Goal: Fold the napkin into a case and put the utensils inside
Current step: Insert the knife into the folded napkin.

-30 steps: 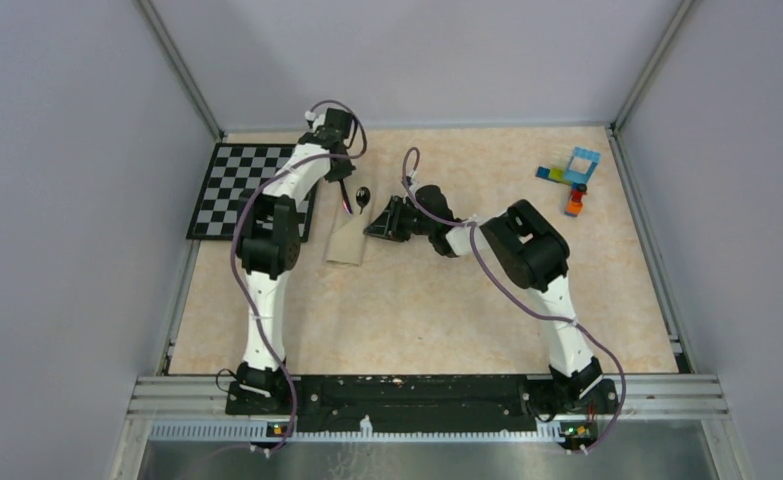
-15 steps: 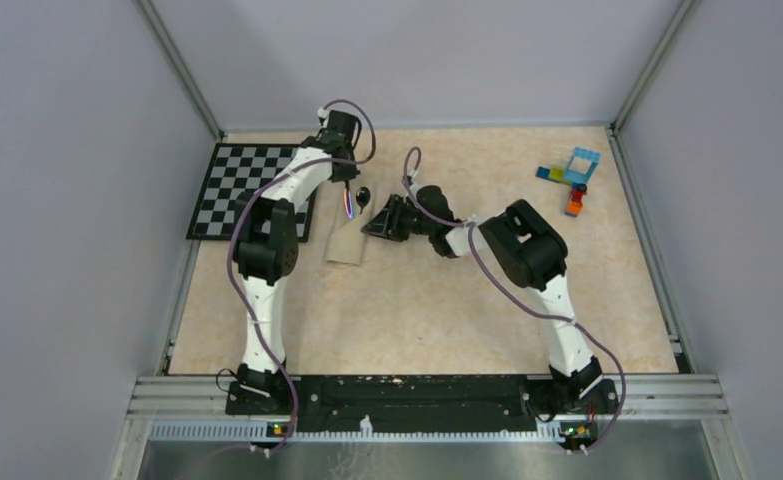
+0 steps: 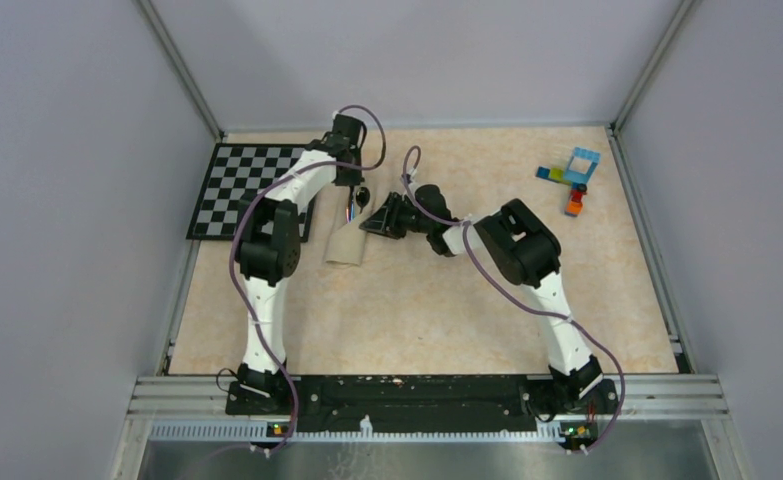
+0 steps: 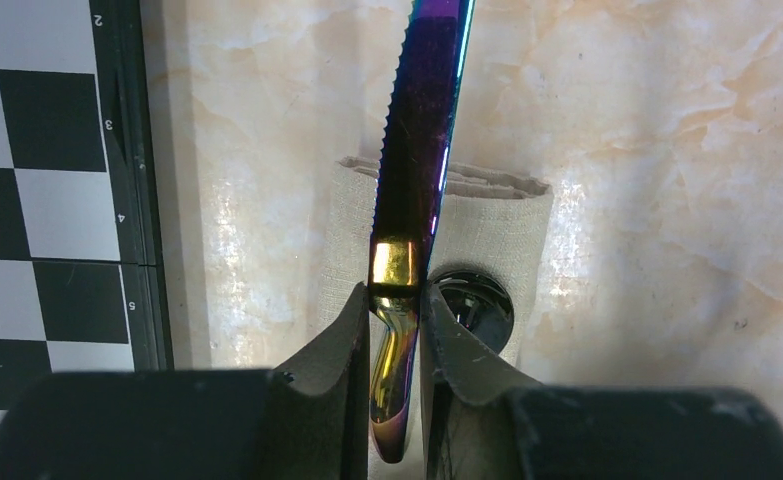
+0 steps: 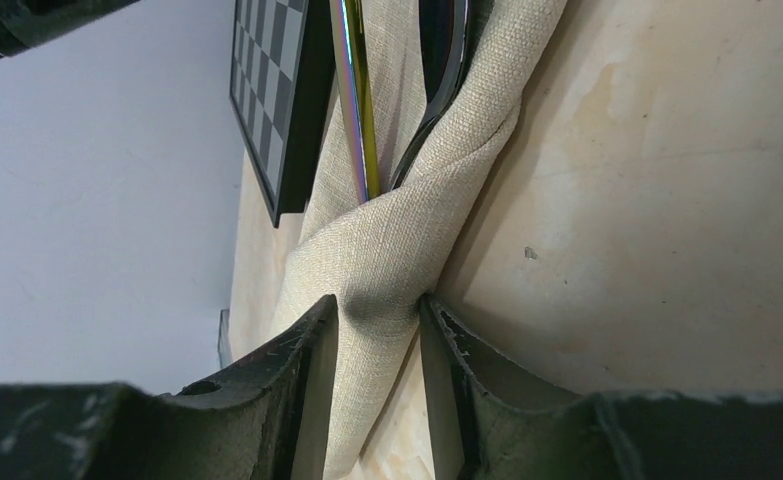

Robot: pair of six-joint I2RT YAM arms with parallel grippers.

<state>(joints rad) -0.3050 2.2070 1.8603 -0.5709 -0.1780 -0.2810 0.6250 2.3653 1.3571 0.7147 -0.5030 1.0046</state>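
Left pincer (image 4: 395,300), arm stretched far, grips knife (image 4: 422,120) above case (image 4: 497,230).

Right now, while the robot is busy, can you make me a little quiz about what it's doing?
1. True or false: the left gripper holds the rainbow knife.
2. What does the right gripper pinch? A the chequered board, B the cloth case, C the toy bricks.
3. Fill in: the shiny black ___ pokes out of the case beside the knife.
Key: 1 true; 2 B; 3 spoon.
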